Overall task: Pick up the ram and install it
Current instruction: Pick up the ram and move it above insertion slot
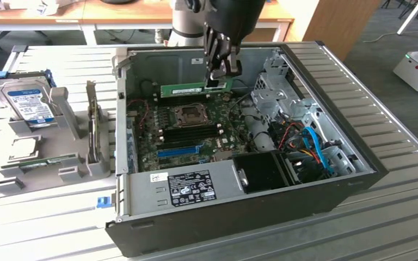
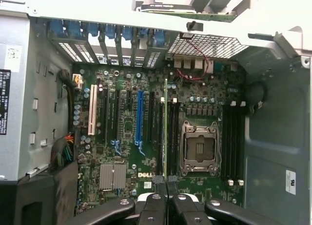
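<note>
The ram (image 1: 191, 88) is a long green stick held level above the motherboard (image 1: 194, 133), over the far side of the open computer case. My gripper (image 1: 220, 82) is shut on the stick's end at the exterior view's right. In the wrist view the ram (image 2: 165, 127) shows edge-on as a thin green line running out from between my black fingers (image 2: 155, 201). It hangs over the dark memory slots (image 2: 173, 137) beside the CPU socket (image 2: 200, 147). I cannot tell whether it touches a slot.
The case walls (image 1: 325, 98) and a drive cage (image 1: 271, 89) with cables ring the board. A blue slot (image 2: 140, 117) lies beside the dark slots. To the exterior view's left, a grey rack holds a hard drive (image 1: 29, 103), an upright dark card (image 1: 93, 128) and another green stick (image 1: 38, 163).
</note>
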Tool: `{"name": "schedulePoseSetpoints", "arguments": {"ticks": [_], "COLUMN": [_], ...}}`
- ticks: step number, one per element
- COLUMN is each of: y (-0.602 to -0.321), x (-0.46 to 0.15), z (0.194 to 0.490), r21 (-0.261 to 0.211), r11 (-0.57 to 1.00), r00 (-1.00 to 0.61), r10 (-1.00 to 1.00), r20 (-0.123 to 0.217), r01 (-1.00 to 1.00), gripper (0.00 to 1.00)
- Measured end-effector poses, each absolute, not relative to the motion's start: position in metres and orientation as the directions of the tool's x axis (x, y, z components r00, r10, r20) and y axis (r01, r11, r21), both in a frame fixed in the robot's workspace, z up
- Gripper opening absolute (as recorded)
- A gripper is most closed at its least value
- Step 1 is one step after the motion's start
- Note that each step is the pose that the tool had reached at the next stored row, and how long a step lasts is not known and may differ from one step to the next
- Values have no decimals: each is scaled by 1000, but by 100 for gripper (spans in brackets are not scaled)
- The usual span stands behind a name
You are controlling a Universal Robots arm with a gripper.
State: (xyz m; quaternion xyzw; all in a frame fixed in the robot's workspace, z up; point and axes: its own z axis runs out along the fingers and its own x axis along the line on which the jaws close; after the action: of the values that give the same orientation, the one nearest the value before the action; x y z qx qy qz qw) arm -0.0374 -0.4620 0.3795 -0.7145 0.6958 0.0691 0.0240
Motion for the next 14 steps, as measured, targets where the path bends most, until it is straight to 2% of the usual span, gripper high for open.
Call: {"name": "schedulePoseSetpoints", "arguments": {"ticks": [14], "y": [-462], "x": [-37], "z": [367], "r21": [62], "r11": [-31], "r00": [22], "r10": [-991], "r20": [-132], "r01": [-998], "gripper": [12]}}
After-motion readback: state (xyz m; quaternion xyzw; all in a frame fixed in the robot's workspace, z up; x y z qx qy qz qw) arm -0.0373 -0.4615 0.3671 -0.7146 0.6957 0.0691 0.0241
